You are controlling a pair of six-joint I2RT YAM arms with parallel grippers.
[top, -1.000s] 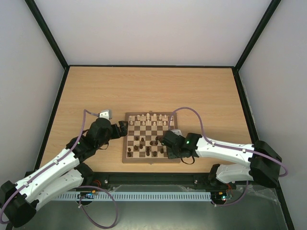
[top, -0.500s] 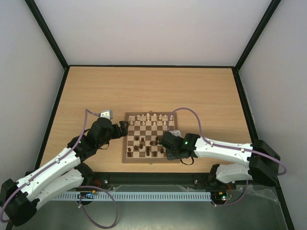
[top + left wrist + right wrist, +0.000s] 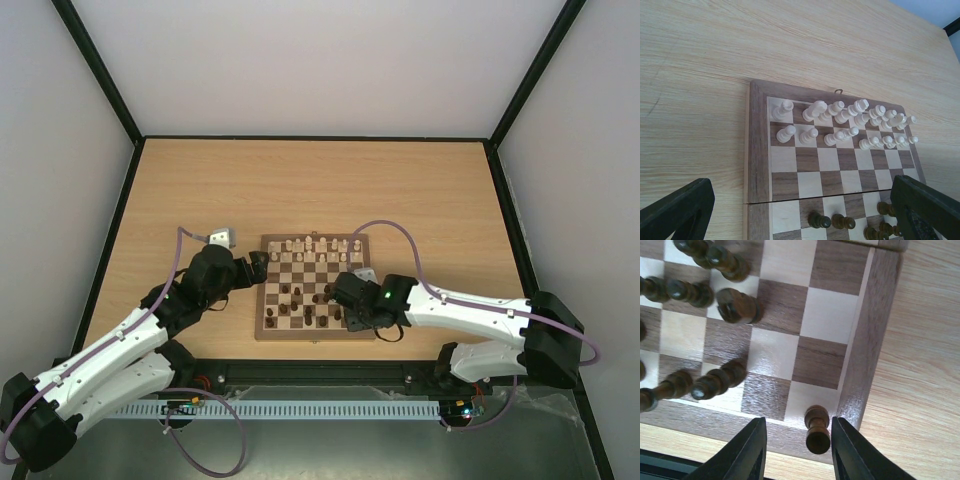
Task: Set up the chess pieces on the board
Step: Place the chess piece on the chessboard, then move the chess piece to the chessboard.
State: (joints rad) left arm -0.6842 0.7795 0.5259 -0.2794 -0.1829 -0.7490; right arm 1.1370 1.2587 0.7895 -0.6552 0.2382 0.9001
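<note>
- Table [image 3: 300, 180]: pale wood with a black rim on every side. There is wide bare wood beyond the board and to its left and right.
- Board [image 3: 263, 300]: it lies flat in the near middle of the table. Its near edge is close to the table's near rim and its sides run square to the rim. The middle rows are bare.
- Left arm [image 3: 120, 345]: it reaches in from the near left. The left jaws are spread fully wide, over the board's left edge toward the far corner, with nothing between them.
- Right arm [image 3: 470, 310]: it reaches in from the near right and crosses the board's right edge. The right jaws are low over the near right corner and partly spread, pinching nothing.
- Pale pieces [image 3: 840, 112]: they stand in two rows along the board's far edge, close together.
- Dark pieces [image 3: 737, 305]: they are scattered unevenly over the near rows, some crowded, some leaning.
- Dark pawn [image 3: 817, 432]: it stands upright on the corner square, just inside the frame. It is between the right jaws, with a clear gap to one finger and close to the other; I cannot tell whether it touches that one.
</note>
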